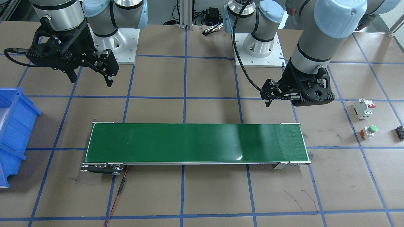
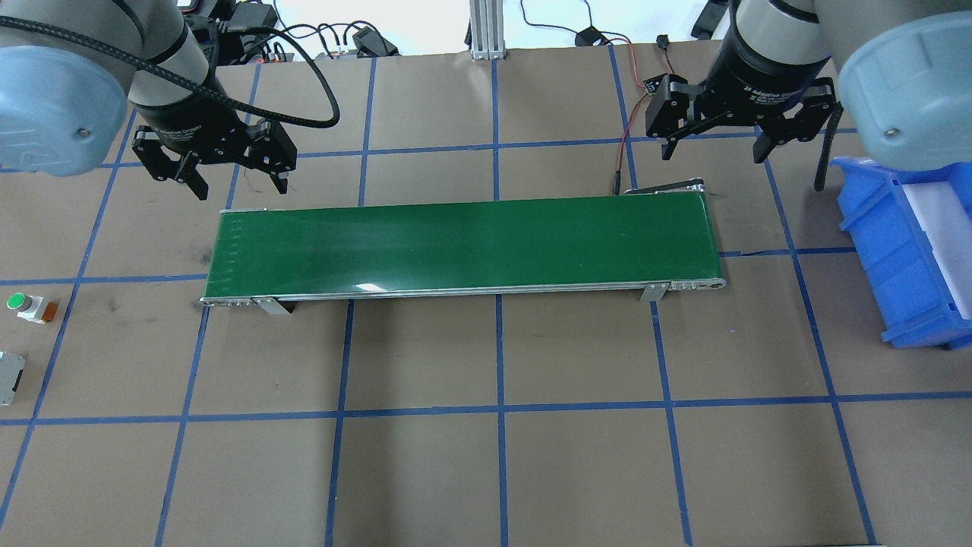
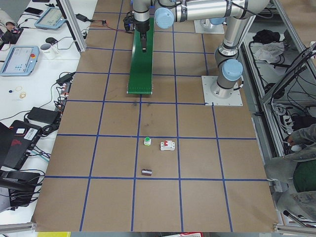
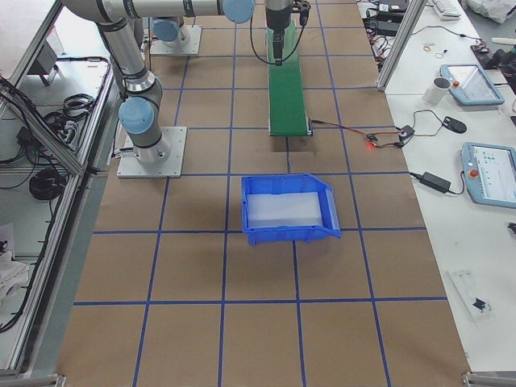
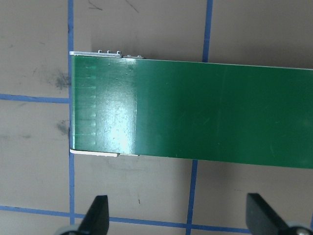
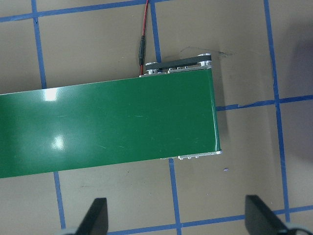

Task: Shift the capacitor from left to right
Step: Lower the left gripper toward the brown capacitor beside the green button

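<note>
The capacitor [image 1: 400, 132] is a small dark rectangular block lying on the brown table at the robot's far left; it also shows in the exterior left view [image 3: 146, 172]. It is out of the overhead view. My left gripper [image 1: 268, 94] is open and empty, hovering by the back edge of the green conveyor belt's [image 1: 195, 143] left end [image 2: 241, 182], far from the capacitor. My right gripper [image 1: 91, 78] is open and empty above the table behind the belt's right end [image 2: 714, 150]. Both wrist views show spread fingertips [image 5: 98, 215] [image 6: 95, 215] with nothing between them.
A green-capped push button [image 1: 369, 131] and a white circuit breaker with red levers [image 1: 363, 108] lie near the capacitor. A blue bin [image 2: 904, 251] stands at the robot's right, beyond the belt's end. A red wire [image 1: 121, 186] runs from the belt's motor end.
</note>
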Motion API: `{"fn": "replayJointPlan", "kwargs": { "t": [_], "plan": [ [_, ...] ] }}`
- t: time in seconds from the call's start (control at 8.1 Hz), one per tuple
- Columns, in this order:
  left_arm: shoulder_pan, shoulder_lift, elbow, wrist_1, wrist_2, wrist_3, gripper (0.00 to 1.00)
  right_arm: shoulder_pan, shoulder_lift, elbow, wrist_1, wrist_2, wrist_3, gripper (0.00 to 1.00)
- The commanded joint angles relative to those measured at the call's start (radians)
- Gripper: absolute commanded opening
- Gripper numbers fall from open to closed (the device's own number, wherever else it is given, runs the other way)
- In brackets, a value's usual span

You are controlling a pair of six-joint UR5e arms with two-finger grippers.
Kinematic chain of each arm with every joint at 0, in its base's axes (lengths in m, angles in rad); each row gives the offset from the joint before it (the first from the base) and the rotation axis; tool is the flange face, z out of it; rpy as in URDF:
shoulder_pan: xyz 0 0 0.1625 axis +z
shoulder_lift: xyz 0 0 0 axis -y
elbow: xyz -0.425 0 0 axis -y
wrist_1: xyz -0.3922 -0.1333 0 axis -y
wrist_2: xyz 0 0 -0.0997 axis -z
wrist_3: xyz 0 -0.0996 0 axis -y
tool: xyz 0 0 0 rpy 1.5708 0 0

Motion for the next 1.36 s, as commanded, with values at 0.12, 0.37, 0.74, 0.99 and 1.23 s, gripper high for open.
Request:
{"fn": "replayJointPlan", "kwargs": {
  "t": [0.12,0.37,0.74,0.99,1.23],
  "plan": [
    [0.216,0.005,-0.010,0.002,-0.003,-0.024,1.00,0.000,0.000,0.000,0.000,0.000,0.000,1.00],
    [0.397,0.017,-0.008,-0.008,-0.001,-0.006,1.00,0.000,0.000,0.000,0.000,0.000,0.000,1.00],
    [0.684,0.005,-0.016,0.065,-0.003,0.171,1.00,0.000,0.000,-0.001,0.000,-0.002,0.000,1.00],
    [0.857,-0.041,-0.052,0.200,0.044,0.480,1.00,0.000,0.000,0.000,0.000,0.000,0.000,1.00],
    [0.886,-0.113,-0.057,0.314,0.051,0.681,1.00,0.000,0.000,0.000,0.000,0.000,0.000,1.00]
  ]
}}
